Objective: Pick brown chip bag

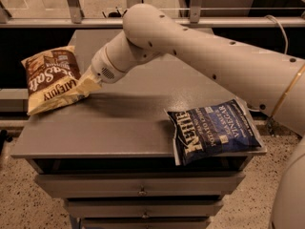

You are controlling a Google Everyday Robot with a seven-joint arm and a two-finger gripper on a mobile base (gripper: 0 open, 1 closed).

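Observation:
The brown chip bag (50,75), dark brown with cream-yellow ends and white "Sea Salt" lettering, hangs tilted over the grey cabinet top's (128,120) left edge. My gripper (90,83) is at the bag's right cream end and is shut on it. The bag's lower edge is raised off the surface and casts a shadow beneath. My white arm reaches in from the right, across the cabinet top. The bag hides part of the fingers.
A dark blue Kettle vinegar bag (214,130) lies at the front right and overhangs the cabinet's edge. Drawers (143,191) sit below the top. A metal railing (71,6) runs behind the cabinet. The floor is speckled.

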